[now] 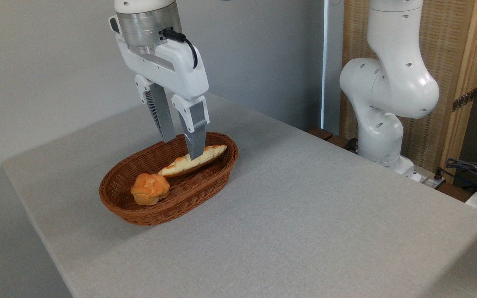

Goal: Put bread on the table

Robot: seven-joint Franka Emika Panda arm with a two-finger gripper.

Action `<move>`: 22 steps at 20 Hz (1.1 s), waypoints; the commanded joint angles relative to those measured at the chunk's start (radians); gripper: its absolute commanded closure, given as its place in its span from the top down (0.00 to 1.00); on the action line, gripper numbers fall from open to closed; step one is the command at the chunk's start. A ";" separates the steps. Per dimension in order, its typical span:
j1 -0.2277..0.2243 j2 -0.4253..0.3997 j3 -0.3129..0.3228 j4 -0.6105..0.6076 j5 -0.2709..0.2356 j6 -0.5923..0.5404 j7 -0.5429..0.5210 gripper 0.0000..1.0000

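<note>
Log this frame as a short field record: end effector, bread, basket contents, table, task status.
end effector: open, pointing down towards the basket
bread: long loaf lying in the basket, tilted up against the far wall; whether the fingers touch it cannot be told
basket: brown oval wicker, on the table
bun: small, round, at the basket's near end, apart from the end effector
table: grey cloth surface
task status: bread not yet lifted out
</note>
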 commanded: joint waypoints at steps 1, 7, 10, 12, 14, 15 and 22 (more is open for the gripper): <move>-0.016 -0.099 0.004 -0.146 -0.007 0.096 0.005 1.00; -0.125 -0.185 0.004 -0.363 -0.008 0.255 0.004 1.00; -0.171 -0.188 0.004 -0.427 -0.037 0.286 0.004 1.00; -0.186 -0.185 0.006 -0.454 -0.066 0.305 0.005 1.00; -0.193 -0.185 0.004 -0.482 -0.070 0.341 0.005 1.00; -0.206 -0.182 0.004 -0.488 -0.071 0.354 0.005 1.00; -0.231 -0.174 0.006 -0.520 -0.122 0.437 0.005 1.00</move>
